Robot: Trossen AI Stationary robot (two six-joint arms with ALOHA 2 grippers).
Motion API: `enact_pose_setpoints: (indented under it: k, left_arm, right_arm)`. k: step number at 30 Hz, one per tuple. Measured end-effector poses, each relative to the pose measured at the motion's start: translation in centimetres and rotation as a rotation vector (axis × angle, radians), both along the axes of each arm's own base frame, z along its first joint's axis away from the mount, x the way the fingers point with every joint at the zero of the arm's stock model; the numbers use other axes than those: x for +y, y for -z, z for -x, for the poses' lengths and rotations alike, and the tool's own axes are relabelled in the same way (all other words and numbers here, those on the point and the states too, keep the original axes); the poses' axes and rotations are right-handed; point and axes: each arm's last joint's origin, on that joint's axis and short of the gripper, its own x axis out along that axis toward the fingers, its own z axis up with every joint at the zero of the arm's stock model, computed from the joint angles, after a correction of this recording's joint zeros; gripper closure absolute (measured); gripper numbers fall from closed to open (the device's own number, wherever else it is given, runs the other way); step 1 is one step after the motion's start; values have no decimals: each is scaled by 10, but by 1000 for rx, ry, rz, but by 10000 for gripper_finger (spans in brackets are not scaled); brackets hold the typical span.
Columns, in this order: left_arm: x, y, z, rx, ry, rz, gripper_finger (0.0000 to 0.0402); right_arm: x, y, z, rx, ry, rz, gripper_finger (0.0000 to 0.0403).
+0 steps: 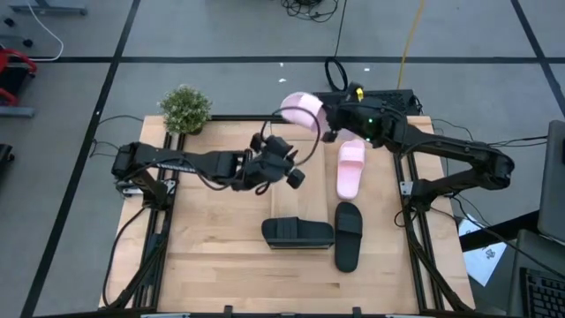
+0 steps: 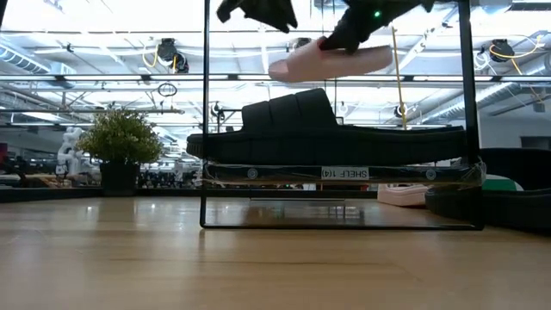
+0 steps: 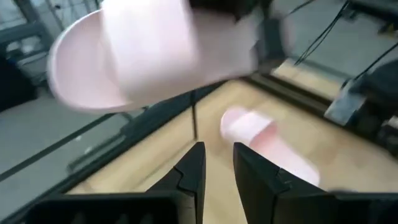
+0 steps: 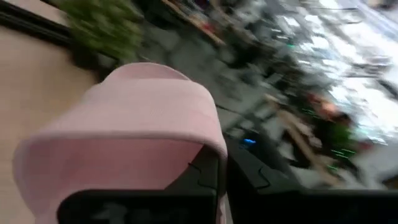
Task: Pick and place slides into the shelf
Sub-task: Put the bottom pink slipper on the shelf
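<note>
Holding 1 pale pink slide (image 1: 301,111) by its edge, the right gripper (image 1: 328,121) has its jaws clamped tight on it, high above the table's (image 1: 221,256) far side. The left gripper (image 1: 284,168) hangs just beside and below that slide, jaws narrowly parted and empty. The second pink slide (image 1: 350,168) lies flat on the table near 2 black slides (image 1: 297,232). In the low view, 1 black slide rests on the shelf (image 2: 344,173). A potted plant (image 1: 184,109) stands at the far left corner.
</note>
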Motion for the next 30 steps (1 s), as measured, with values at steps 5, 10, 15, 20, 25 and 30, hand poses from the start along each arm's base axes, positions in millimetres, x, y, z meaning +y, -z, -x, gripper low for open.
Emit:
enact_pose_setpoints:
  k: [5, 10, 15, 20, 25, 30]
  left_arm:
    - [-13, 10, 10, 56, -59, 47, 325]
    - [-30, 15, 21, 88, -83, 100, 325]
    - [-46, 21, 36, 148, -105, 141, 325]
    - [-55, 26, 49, 209, -140, 162, 325]
    - [-51, 30, 59, 285, -192, 149, 325]
    - [-42, 31, 62, 346, -219, 121, 325]
  right_arm:
    - [9, 0, 9, 8, -154, -114, 402]
    - [9, 10, 12, 69, -277, -235, 402]
    - [0, 16, 6, 61, -379, -281, 402]
    - [-4, 22, -6, 20, -442, -332, 403]
    - [-3, 39, -24, 60, -485, -365, 403]
    - [-7, 63, -45, 132, -445, -317, 403]
